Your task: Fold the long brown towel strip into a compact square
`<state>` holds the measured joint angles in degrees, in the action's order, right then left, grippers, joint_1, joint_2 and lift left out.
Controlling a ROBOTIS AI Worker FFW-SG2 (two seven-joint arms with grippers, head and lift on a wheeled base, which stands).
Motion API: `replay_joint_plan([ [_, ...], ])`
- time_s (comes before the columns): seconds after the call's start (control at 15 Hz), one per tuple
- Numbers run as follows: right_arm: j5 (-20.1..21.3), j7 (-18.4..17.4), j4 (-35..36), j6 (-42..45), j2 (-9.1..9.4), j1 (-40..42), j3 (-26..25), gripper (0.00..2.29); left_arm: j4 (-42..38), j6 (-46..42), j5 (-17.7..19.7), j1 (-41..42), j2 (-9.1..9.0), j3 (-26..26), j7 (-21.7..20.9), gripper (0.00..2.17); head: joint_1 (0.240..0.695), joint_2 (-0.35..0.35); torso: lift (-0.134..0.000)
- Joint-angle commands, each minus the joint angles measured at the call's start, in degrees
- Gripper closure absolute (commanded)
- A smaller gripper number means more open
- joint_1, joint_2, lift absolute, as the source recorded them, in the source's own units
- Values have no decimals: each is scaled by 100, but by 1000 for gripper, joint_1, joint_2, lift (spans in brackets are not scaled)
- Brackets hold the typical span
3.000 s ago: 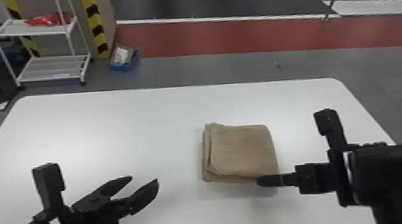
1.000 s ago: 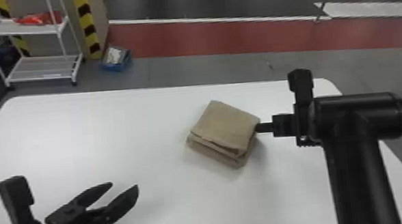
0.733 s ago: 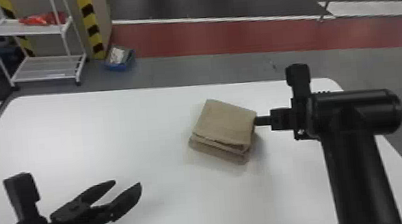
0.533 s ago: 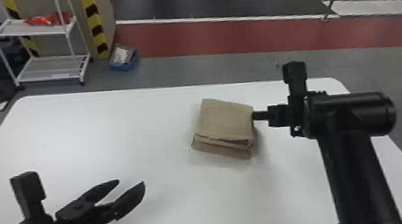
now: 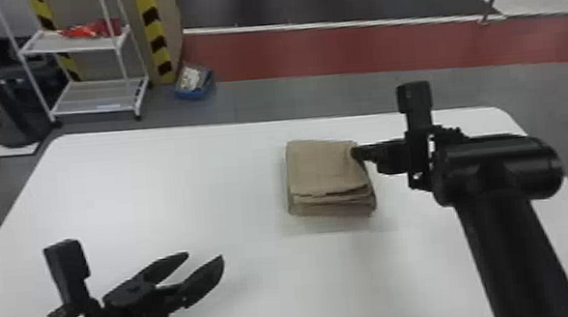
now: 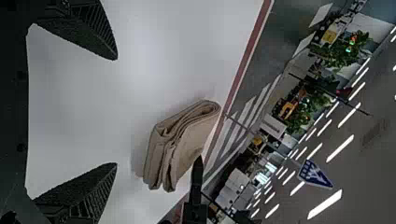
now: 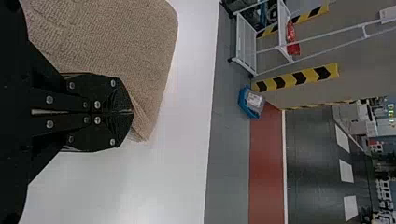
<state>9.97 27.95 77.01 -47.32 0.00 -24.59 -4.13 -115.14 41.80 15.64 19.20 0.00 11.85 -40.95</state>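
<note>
Brown towel (image 5: 322, 169) lies in the head view on the white table (image 5: 154, 190), right of the middle and toward the far edge, folded into a thick, nearly square pad. Its layers show stacked along the side nearest the robot, their edges slightly uneven. The right gripper (image 5: 355, 154) comes in from the right, its tips touching the towel at the upper part of its right side. The left gripper (image 5: 204, 256) is over the near left part of the table, well apart from the towel, its fingers parted with nothing between them. On the floor beyond the table stand a white shelf rack (image 5: 95, 107) with something red (image 5: 91, 29) on its upper shelf, and a blue bin (image 5: 193, 92) just beside a striped post (image 5: 157, 39).

In the left wrist view, the left gripper (image 6: 116, 111) has its two ridged fingers spread wide, with bare tabletop between them. Beyond the fingers the towel shows its rounded folds and several layers, with the right gripper's dark tip against it.

In the right wrist view, the right gripper (image 7: 132, 112) has its fingers pressed together at the towel's edge, overlapping the cloth; whether any layer is pinched between them cannot be told.
</note>
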Motion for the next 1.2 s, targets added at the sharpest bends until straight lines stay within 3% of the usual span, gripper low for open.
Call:
replay_joint_plan([
  [0.0, -4, 0, -2, -63, 5, 33, 114, 2152, 0, 0, 18, 13, -15, 54, -18, 70, 695, -42, -124],
  [0.27, 75, 35, 306, -221, 5, 279, 97, 2148, -9, 0, 35, 40, -15, 142, -89, 70, 695, -27, -124],
  [0.4, 207, 141, 1326, -1135, 5, 771, -35, 2148, -35, 0, 105, 48, -15, 256, -124, 70, 695, -26, -124],
  [0.6, 75, 721, 2785, -2313, 5, 1369, -510, 2148, -44, 0, 176, 4, -15, 230, -124, 70, 695, -38, -124],
  [0.73, 49, 818, 3435, -3209, 5, 1474, -606, 2145, -35, 0, 158, -13, -15, 133, -106, 70, 695, -53, -124],
  [0.93, -110, 809, 3505, -3192, 5, 1457, -448, 2145, -27, 0, 141, -4, -15, 98, -89, 70, 695, -78, -124],
  [1.13, -821, 686, 3022, -2418, 5, 1246, -167, 2145, -35, 0, 141, 31, -15, 107, -89, 70, 695, -57, -124],
])
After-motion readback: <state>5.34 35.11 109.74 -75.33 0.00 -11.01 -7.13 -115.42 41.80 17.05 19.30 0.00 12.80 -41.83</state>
